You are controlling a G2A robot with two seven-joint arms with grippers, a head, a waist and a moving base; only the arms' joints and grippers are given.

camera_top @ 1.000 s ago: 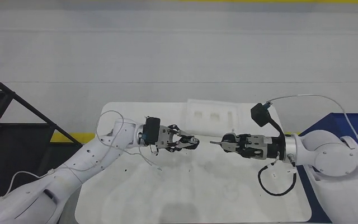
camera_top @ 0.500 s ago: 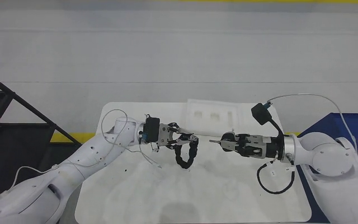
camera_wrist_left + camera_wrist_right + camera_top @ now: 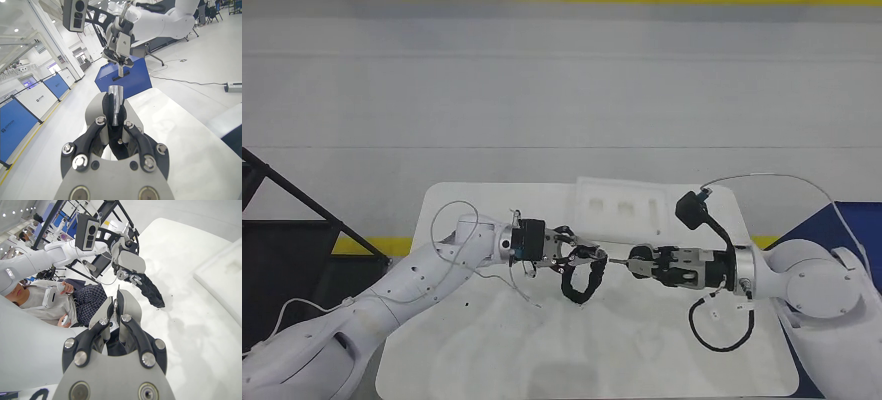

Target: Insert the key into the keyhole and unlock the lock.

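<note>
My left gripper [image 3: 580, 263] is shut on the lock [image 3: 594, 262], a chrome cylinder [image 3: 115, 100] with a black cable loop [image 3: 582, 284] hanging below it over the white table [image 3: 592, 345]. In the right wrist view the lock's keyhole face [image 3: 120, 274] points toward my right gripper [image 3: 113, 304], and the cable [image 3: 151, 291] droops beside it. My right gripper [image 3: 640, 265] is shut on the key [image 3: 115, 306], whose blade [image 3: 618, 263] points at the lock with a small gap between them. In the left wrist view the key [image 3: 120, 71] hangs a short way beyond the cylinder's end.
A white foam tray [image 3: 627, 207] lies at the table's back edge behind both grippers. A blue box [image 3: 847, 222] stands off the right side and a black frame [image 3: 282, 195] off the left. The table's front half is bare.
Both grippers have moved toward each other, narrowing the gap between key and lock. The lock's cable loop has swung down to hang below the left gripper.
</note>
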